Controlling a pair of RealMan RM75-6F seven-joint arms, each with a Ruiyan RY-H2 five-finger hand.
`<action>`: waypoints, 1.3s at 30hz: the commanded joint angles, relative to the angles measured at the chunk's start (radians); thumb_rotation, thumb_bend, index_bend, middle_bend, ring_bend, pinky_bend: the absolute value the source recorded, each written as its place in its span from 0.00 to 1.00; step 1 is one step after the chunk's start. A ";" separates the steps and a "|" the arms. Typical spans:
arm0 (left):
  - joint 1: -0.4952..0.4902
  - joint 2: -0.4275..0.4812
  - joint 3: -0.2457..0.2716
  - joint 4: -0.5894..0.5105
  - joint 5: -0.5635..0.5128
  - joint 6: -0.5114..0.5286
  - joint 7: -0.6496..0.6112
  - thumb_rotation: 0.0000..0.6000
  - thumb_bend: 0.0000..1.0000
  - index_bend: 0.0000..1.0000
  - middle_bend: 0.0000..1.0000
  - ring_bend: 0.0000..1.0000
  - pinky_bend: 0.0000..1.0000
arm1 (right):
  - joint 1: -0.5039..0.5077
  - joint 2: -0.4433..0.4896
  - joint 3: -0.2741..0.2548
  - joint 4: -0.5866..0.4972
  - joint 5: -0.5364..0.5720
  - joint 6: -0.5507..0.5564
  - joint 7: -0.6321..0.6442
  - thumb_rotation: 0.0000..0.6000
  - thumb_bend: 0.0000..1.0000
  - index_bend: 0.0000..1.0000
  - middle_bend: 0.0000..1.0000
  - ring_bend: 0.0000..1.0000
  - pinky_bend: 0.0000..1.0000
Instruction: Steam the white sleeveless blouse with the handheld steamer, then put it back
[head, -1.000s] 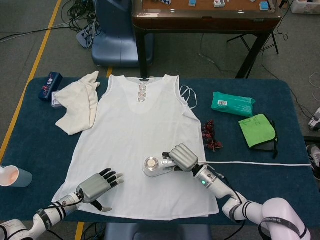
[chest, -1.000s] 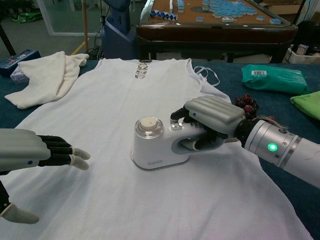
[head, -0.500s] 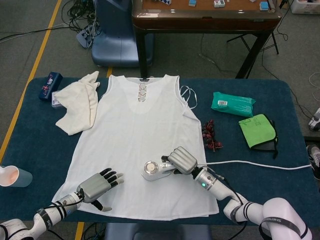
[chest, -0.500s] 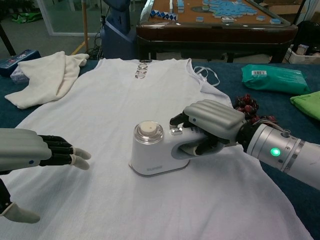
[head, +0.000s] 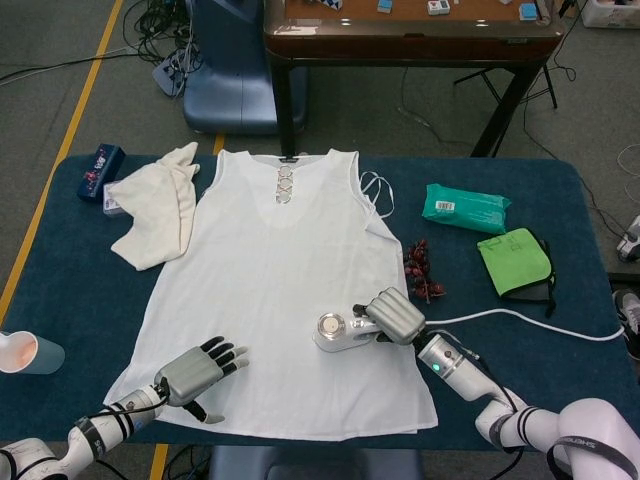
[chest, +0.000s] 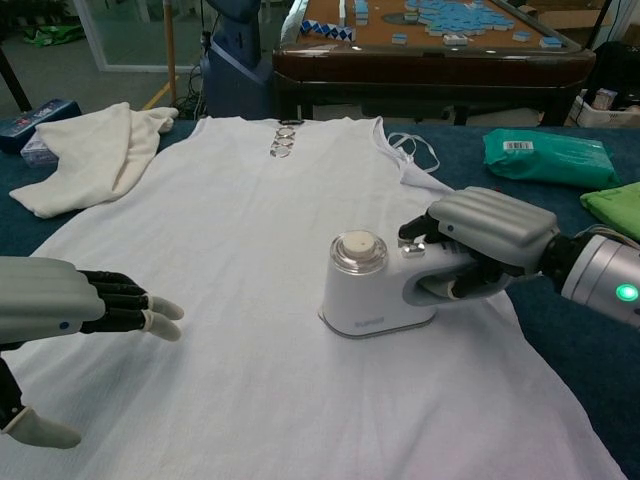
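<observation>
In the head view, the white blouse (head: 275, 290) lies flat on the blue bench (head: 520, 330), neck away from the robot and hem toward it. The right hand (head: 395, 315) holds the steamer (head: 340, 332) by its handle, near the right side seam. The long axis of the steamer runs across the blouse, head toward the middle.

In the chest view, the right hand's fingers (chest: 470, 285) wrap the handle. The left hand (chest: 60, 300) rests on the lower left cloth, fingers spread, holding nothing.
</observation>
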 joint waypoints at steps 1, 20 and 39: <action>-0.001 0.000 -0.001 -0.002 0.000 0.000 0.003 0.46 0.14 0.04 0.00 0.00 0.00 | -0.017 0.025 -0.005 -0.016 0.006 0.010 -0.008 1.00 0.62 0.91 0.85 0.85 0.73; 0.070 0.071 -0.046 -0.013 -0.005 0.166 -0.092 0.58 0.14 0.04 0.00 0.00 0.00 | -0.199 0.294 -0.012 -0.207 0.028 0.227 -0.020 1.00 0.62 0.91 0.85 0.85 0.73; 0.234 0.108 -0.050 0.003 -0.026 0.368 -0.185 0.58 0.14 0.04 0.00 0.00 0.00 | -0.330 0.210 -0.029 0.024 0.071 0.214 0.115 1.00 0.62 0.91 0.85 0.83 0.73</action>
